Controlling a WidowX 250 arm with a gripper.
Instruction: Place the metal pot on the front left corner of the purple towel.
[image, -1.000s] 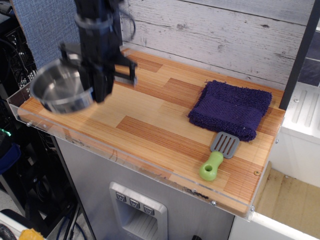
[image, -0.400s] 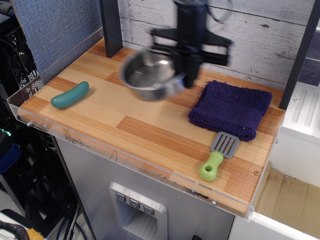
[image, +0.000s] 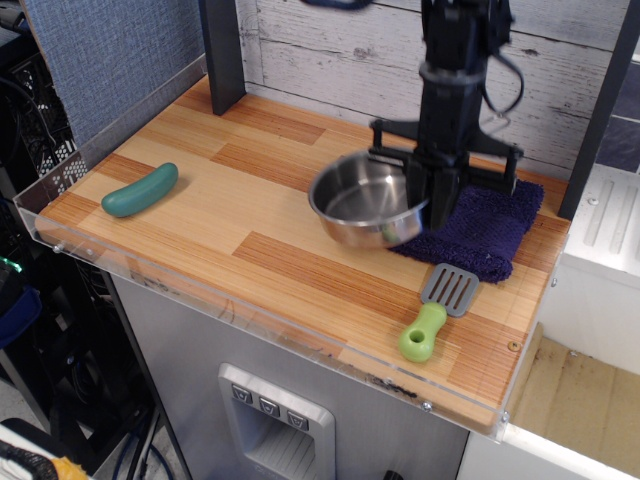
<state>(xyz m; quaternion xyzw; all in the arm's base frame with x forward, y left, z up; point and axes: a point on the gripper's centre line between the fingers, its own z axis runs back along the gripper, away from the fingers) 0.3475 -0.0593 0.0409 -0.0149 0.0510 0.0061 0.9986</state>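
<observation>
The metal pot (image: 365, 200) is a shiny round steel pan, held in the air and tilted, over the front left part of the purple towel (image: 480, 228). My gripper (image: 432, 205) is a black vertical tool shut on the pot's right rim. The towel is a dark purple fuzzy cloth at the back right of the wooden table; its left part is hidden behind the pot and the gripper. I cannot tell whether the pot touches the towel.
A grey spatula with a green handle (image: 436, 310) lies in front of the towel. A green cucumber-like toy (image: 140, 190) lies at the left. A clear rim (image: 200, 290) runs along the table's front edge. A dark post (image: 222, 55) stands at the back left.
My gripper has carried the pot from the table's far left, across the middle, to the towel's front left part, and lower. The green toy came into view.
</observation>
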